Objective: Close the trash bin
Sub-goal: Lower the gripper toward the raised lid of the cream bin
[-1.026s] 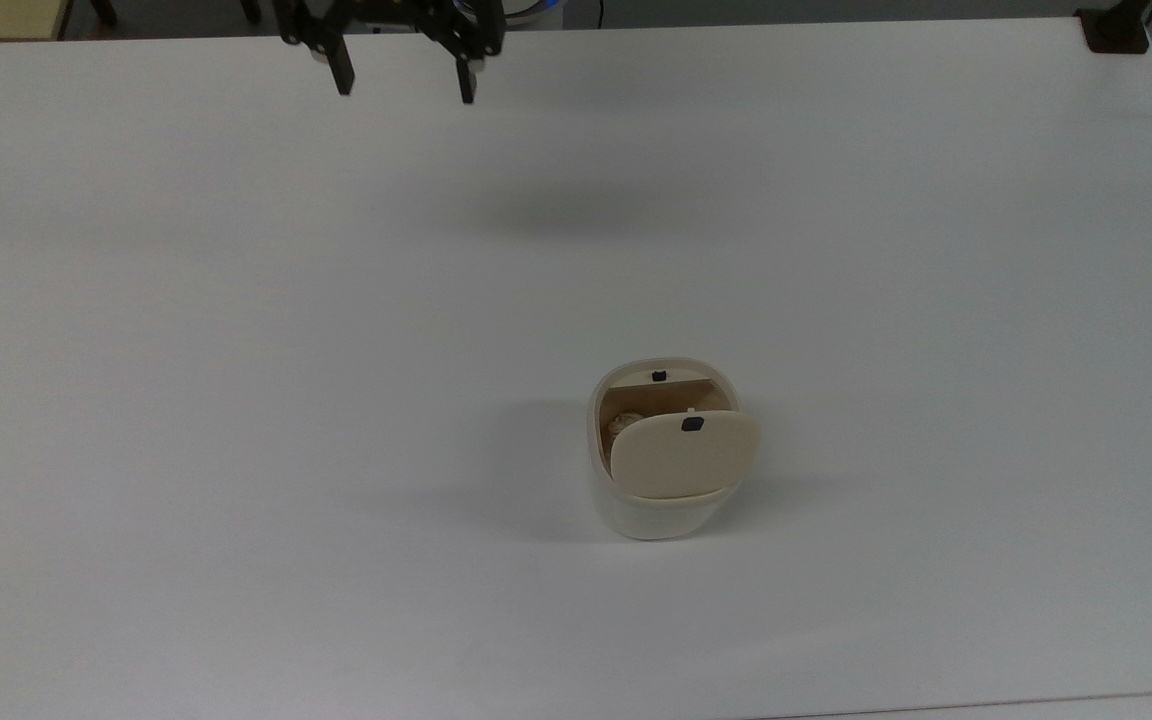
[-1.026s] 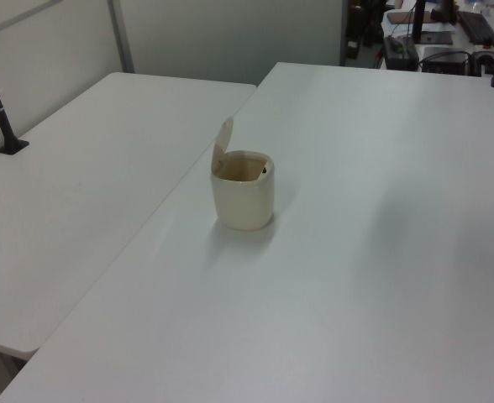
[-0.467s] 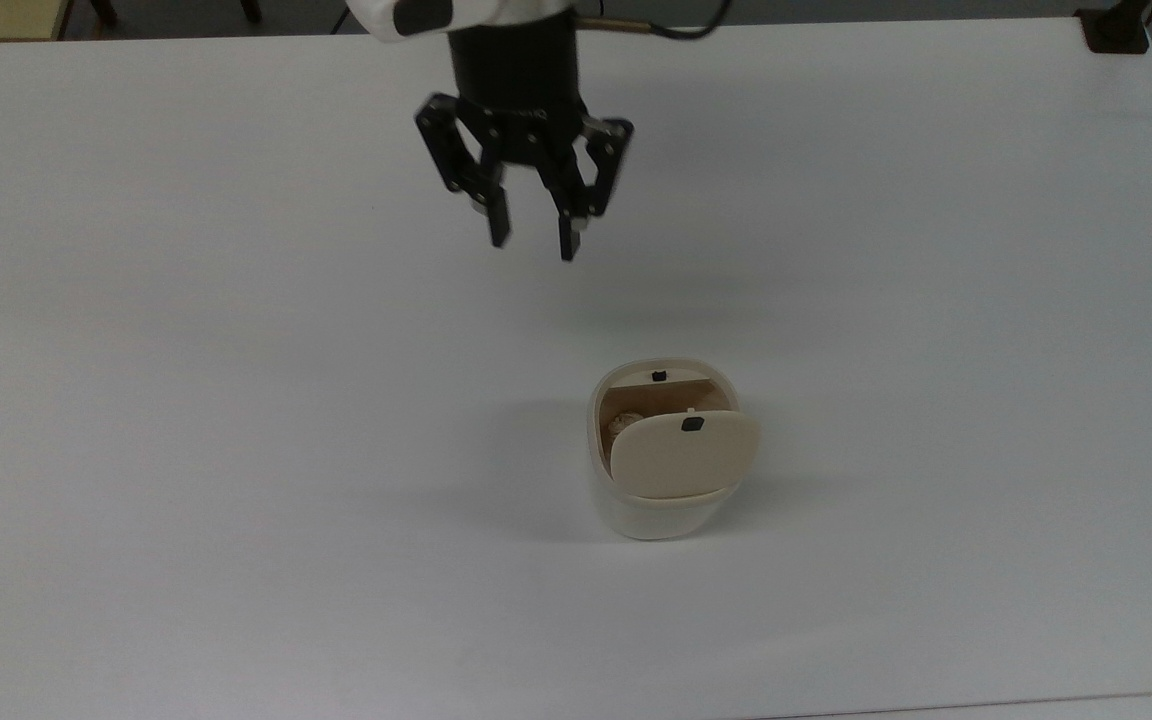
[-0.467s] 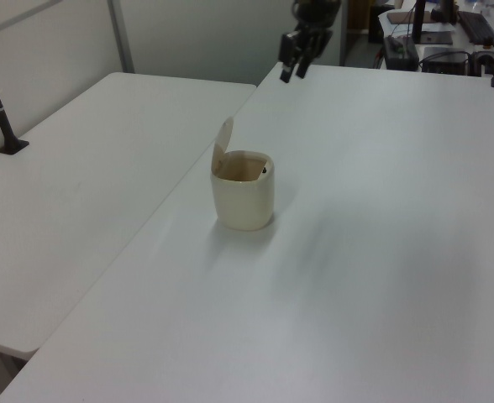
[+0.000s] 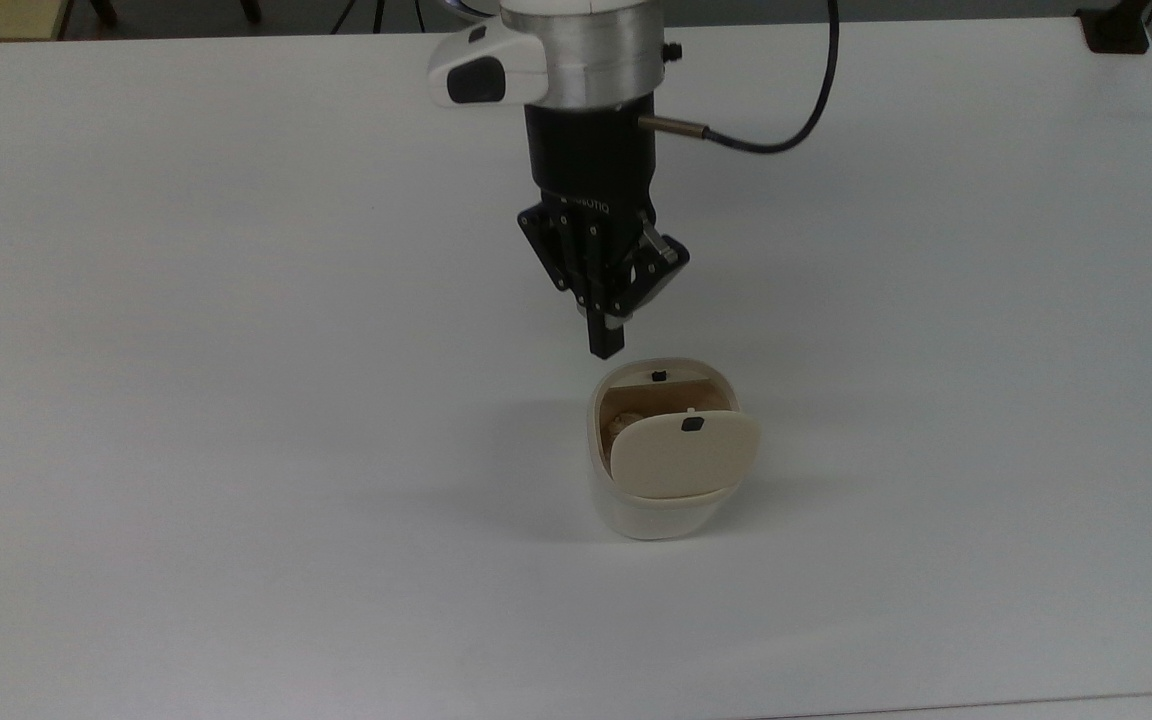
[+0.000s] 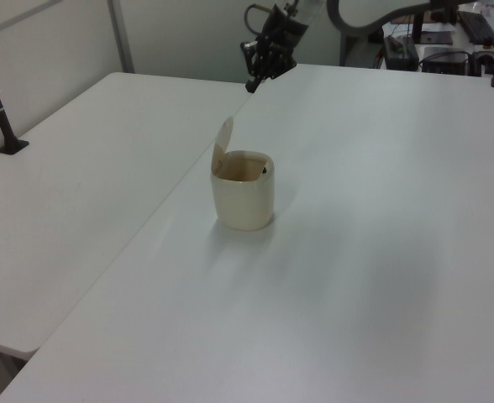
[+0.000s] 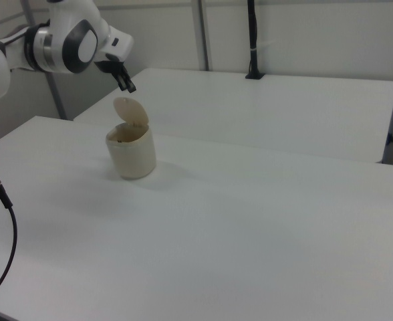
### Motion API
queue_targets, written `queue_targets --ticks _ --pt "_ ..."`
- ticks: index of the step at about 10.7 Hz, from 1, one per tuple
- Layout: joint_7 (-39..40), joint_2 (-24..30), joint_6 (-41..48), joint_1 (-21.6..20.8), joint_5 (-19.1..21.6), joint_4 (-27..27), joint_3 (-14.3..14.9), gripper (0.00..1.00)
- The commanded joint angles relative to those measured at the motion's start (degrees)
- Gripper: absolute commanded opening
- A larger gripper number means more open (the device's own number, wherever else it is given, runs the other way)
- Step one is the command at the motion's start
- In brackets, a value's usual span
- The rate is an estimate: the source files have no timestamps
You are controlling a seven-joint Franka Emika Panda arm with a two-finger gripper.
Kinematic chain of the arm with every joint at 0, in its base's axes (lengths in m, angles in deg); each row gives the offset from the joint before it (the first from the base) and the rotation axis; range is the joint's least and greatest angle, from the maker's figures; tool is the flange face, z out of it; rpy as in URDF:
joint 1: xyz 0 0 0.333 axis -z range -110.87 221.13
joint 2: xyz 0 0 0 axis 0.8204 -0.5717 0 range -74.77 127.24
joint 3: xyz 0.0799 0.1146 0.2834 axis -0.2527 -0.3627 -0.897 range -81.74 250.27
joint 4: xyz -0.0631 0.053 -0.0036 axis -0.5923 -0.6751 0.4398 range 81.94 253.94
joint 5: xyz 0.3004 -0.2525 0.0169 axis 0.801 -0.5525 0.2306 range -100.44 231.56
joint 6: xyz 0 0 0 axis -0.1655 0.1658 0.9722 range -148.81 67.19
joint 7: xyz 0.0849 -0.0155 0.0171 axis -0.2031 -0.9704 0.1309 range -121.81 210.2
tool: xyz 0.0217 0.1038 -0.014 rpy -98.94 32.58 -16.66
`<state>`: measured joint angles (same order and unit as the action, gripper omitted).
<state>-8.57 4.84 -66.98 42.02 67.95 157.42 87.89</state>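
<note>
While lid stands raised, tool [image 5: 606, 345] hovers above trash bin [image 5: 658, 500].

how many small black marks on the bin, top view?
2. One sits on the raised lid near its upper edge; the other sits on the trash bin inner rim at the far side, just below the gripper. The lid may hide others.

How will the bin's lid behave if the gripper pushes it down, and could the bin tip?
The lid stands raised on a hinge, so it should probably swing shut under a light push. The trash bin looks like small thin plastic, likely light, so a sideways shove from the gripper may slide or tip it on the smooth table.
</note>
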Motion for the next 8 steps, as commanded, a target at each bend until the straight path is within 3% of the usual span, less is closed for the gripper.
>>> queue_targets --ticks 1,4,8 --pt "-14.2 -3.7 -5.1 -1.9 -0.5 -1.9 1.1 0.00" --pt "-22.2 -5.3 -9.5 -2.7 -0.5 -1.9 1.0 0.00" --pt "-25.5 -6.5 -10.3 -3.9 -0.6 -2.0 1.0 0.00"
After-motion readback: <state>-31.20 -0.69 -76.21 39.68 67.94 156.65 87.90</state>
